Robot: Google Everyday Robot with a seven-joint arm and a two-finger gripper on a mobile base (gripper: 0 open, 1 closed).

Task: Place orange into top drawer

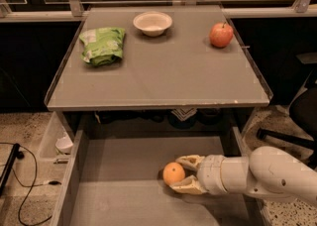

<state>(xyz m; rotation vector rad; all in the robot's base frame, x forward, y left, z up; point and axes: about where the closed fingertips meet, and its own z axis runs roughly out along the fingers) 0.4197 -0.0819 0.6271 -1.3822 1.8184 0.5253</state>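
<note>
The orange sits between the two cream fingers of my gripper, inside the open top drawer, low over its flat grey bottom at the middle right. One finger lies behind the orange and the other in front of it. The gripper is opening around the orange. My white arm reaches in from the right, over the drawer's right wall.
On the tabletop above the drawer stand a red apple at the back right, a white bowl at the back middle and a green bag at the left. A cable lies on the floor at left.
</note>
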